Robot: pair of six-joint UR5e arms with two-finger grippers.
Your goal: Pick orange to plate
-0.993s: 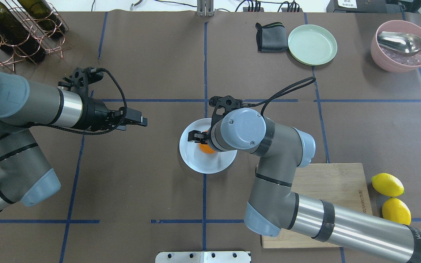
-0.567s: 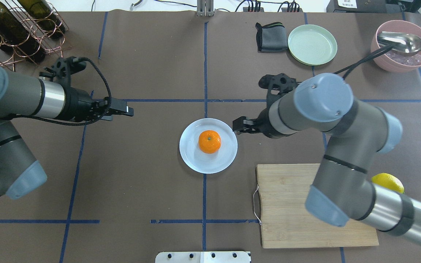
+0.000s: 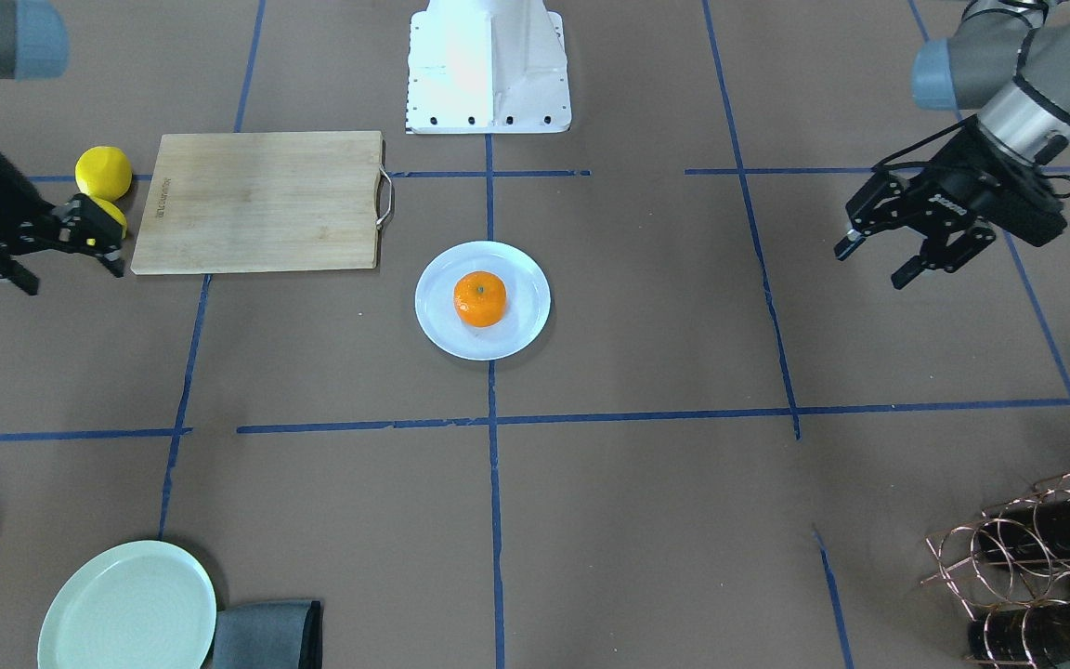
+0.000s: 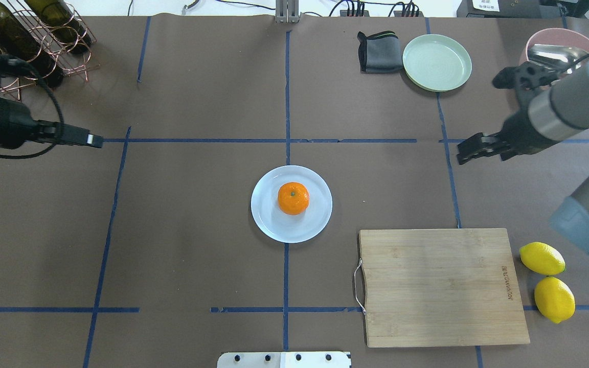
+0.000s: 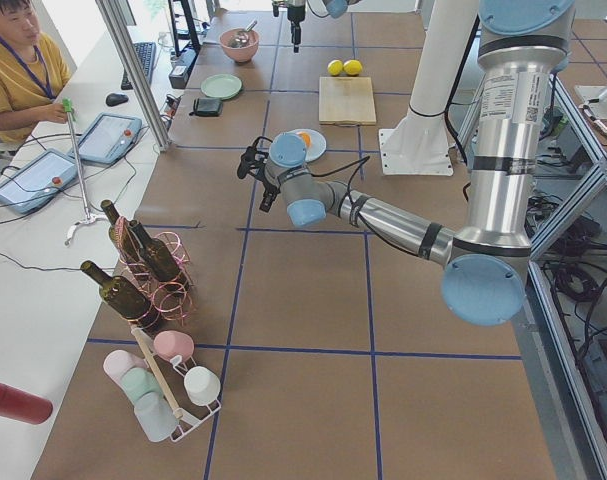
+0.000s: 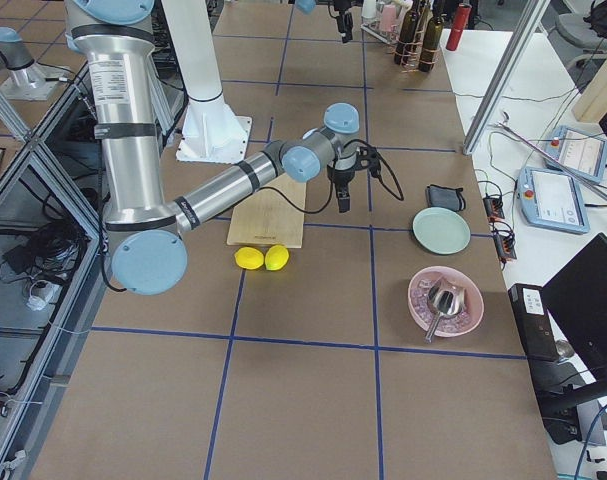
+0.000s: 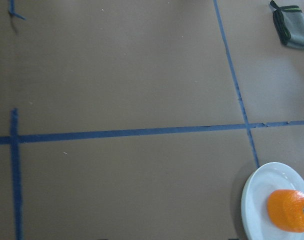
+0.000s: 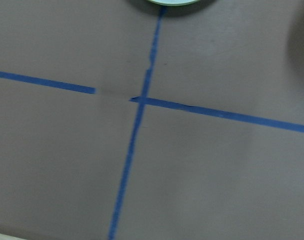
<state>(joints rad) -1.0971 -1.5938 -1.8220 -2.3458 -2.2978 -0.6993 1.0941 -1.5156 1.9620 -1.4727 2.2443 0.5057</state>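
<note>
The orange (image 4: 293, 198) sits stem up in the middle of the pale blue-white plate (image 4: 266, 220) at the table's centre, and nothing touches it. The front-facing view shows the orange (image 3: 480, 298) on the plate (image 3: 528, 321) too, and it lies at the lower right of the left wrist view (image 7: 290, 210). My right gripper (image 4: 459, 154) hangs open and empty far to the right of the plate, above bare table; it also shows in the front-facing view (image 3: 71, 274). My left gripper (image 3: 874, 262) is open and empty, well off to the other side (image 4: 95, 140).
A wooden cutting board (image 4: 437, 286) lies right of the plate, with two lemons (image 4: 542, 258) beyond it. At the back right are a pale green plate (image 4: 436, 62), a grey cloth (image 4: 379, 51) and a pink bowl with a spoon (image 4: 555, 48). A bottle rack (image 4: 23, 41) stands back left.
My right gripper let go of the orange on the plate and drew back far to the right. The left arm drew back to the left. The orange has stayed put.
</note>
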